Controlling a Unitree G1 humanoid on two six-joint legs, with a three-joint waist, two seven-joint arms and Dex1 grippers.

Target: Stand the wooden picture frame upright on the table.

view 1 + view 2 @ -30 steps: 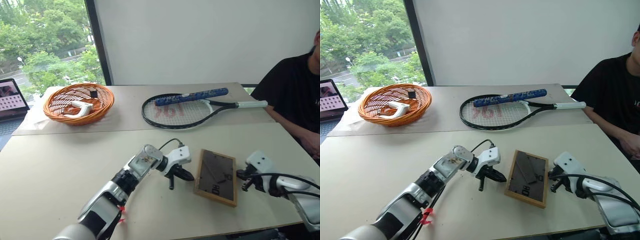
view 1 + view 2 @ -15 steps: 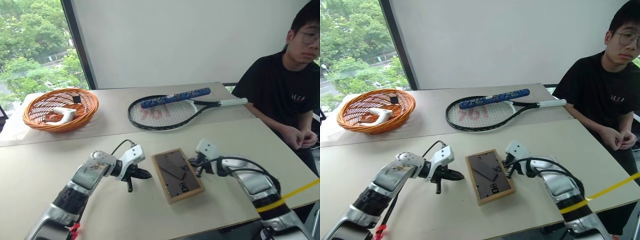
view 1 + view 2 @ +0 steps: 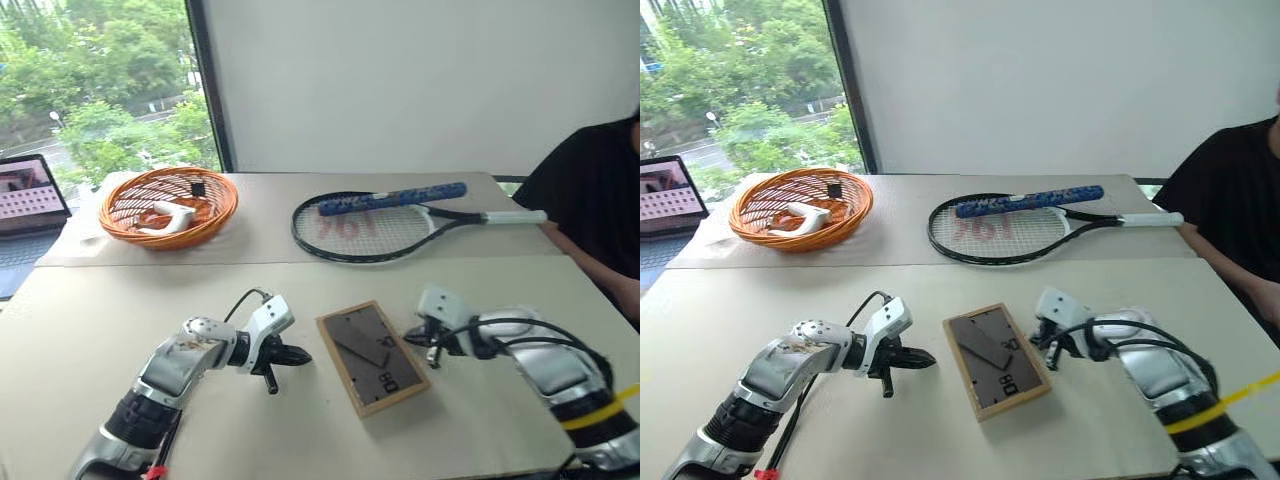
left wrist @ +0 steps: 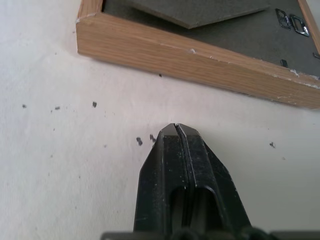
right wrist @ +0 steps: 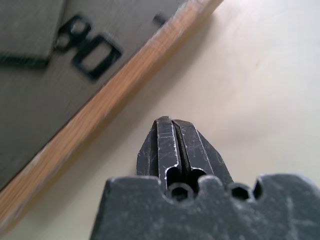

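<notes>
Both end effectors, left and right, drew back a little from the wooden picture frame, fingers pressed together, empty. Frame lies back-up on worktop between them; picture side hidden.

Head pair looks down over the table; wrist cameras sit close, sharing the wooden picture frame.

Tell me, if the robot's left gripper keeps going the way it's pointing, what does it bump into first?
Most likely the wooden picture frame. The left gripper is shut and aims at the frame's light-wood side edge, with bare table between them. It tilts downward, so it might graze the table first; depth is hard to judge.
</notes>
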